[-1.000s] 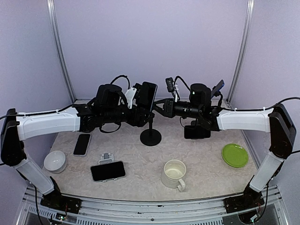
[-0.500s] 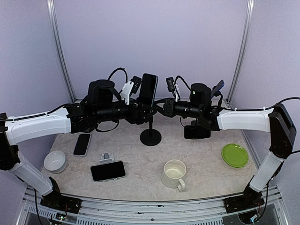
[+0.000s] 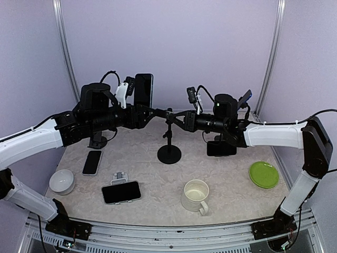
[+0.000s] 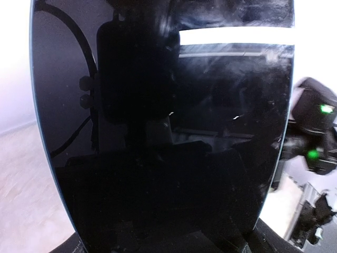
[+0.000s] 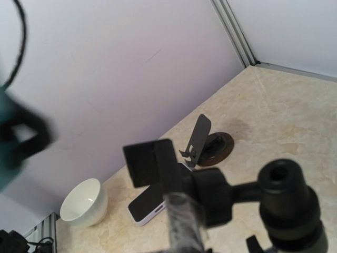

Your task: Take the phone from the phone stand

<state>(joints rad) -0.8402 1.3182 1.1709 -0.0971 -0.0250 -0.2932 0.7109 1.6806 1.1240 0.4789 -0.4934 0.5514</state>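
Nearest on the surface [image 3: 152, 171], a mug [image 3: 196, 194] sits at five o'clock from the phone stand [image 3: 169, 153]. A spare phone [image 3: 121, 192] rests propped on a small white holder at seven, a bowl [image 3: 61, 181] at eight and a green plate [image 3: 264, 174] at four. There is bare marble all round the stand's base, so plenty of room there.

Up at the stand's head, the right claw [image 3: 181, 120] comes in from three o'clock. It is narrowed down and looks clamped on the head. Only the right wrist view shows that head close up: black knob, empty clamp plate, one blurred finger in front. Past it stands a folding holder [image 5: 198, 136] by the far wall.

And there's the phone [image 3: 144, 88]! It is off the stand, upright in the air at ten o'clock from the stand's head. The left claw [image 3: 139, 109] is spread wide across its lower end, gripping it. The left wrist view gives mostly the phone's dark glass. The overhead view alone shows the clear gap between phone and stand, with the back wall close behind.
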